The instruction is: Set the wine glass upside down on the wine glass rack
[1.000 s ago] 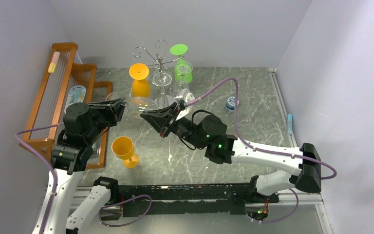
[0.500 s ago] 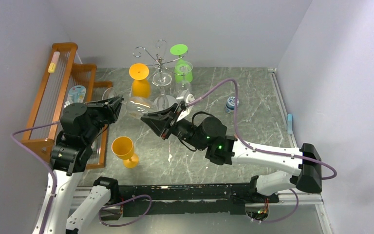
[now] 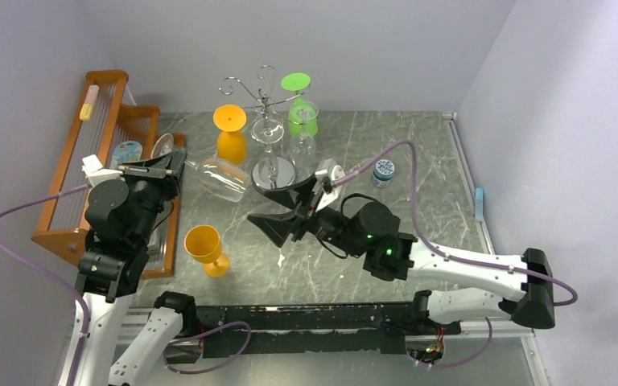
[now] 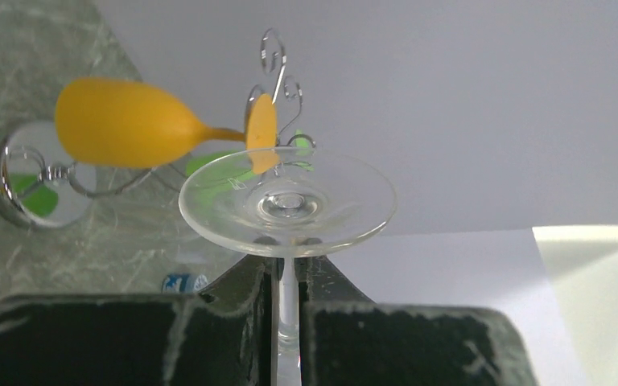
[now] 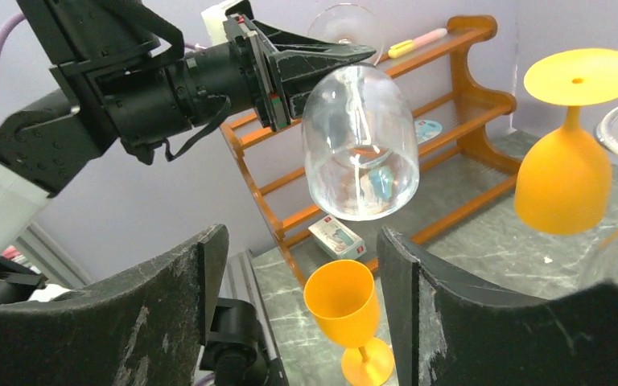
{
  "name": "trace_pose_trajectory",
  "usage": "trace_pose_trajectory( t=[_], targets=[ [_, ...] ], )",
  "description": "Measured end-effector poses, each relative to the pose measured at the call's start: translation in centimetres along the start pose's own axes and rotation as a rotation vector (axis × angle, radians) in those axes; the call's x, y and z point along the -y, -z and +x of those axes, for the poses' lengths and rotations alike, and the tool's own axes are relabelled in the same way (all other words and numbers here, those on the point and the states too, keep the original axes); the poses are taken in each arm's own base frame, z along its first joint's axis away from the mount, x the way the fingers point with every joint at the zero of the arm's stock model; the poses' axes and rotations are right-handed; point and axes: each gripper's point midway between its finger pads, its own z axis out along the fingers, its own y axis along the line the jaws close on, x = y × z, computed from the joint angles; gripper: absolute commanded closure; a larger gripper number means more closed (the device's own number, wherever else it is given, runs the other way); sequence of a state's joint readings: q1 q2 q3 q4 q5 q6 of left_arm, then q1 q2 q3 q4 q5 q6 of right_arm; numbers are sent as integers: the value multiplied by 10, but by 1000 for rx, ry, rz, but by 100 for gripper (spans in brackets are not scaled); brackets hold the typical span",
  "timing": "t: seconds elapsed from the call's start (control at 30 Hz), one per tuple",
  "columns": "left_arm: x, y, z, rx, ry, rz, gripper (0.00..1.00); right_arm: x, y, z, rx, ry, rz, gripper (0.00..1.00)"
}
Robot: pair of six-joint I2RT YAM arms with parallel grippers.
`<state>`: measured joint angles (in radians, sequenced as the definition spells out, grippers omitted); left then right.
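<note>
left wrist: wine glass (image 4: pixel 287 205) stem clamped inside left claw (image 4: pixel 287 272), foot beyond

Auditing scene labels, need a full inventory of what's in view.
wine glass rack: 1, chrome, back centre of table
orange glass: 1, orange, hung upside down, rack's left side
green glass: 1, green, hung upside down, rack's right side
hung clear glass: at least 1, clear, middle of rack
clear wine glass: 1, clear, held sideways in the air
orange goblet: 1, orange, upright, front left
wooden rack: 1, orange-brown, left wall
tin: 1, blue-white, right of rack
table: 1, grey marble
left claw: shut on the stem
right claw: open, empty
</note>
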<state>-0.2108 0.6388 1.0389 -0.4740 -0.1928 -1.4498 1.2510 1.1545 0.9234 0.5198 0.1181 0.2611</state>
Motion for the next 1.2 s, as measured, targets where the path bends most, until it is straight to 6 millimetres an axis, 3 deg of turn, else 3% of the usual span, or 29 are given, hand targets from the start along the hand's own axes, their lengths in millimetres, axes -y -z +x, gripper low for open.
trace_pose_trajectory(
  t=[0.17,0.27,0.53,0.77,0.97,1.2],
  targets=[
    [22,8,-6,26,-182,123,95,-1,15,-21,11,16,-5,26],
    [37,13,-3,21,-301,215,95,0,15,-29,-7,24,0,26],
    [41,6,22,-93,-684,323,95,-1,-39,-63,-103,52,2,27],
    [53,14,53,-235,-804,501,95,-4,-61,-44,-213,39,-60,34],
    [57,21,72,-322,-805,605,95,2,-75,-19,-279,19,-68,48],
    [53,23,83,-392,-804,628,95,5,-79,-16,-275,-4,-60,57]
  ],
)
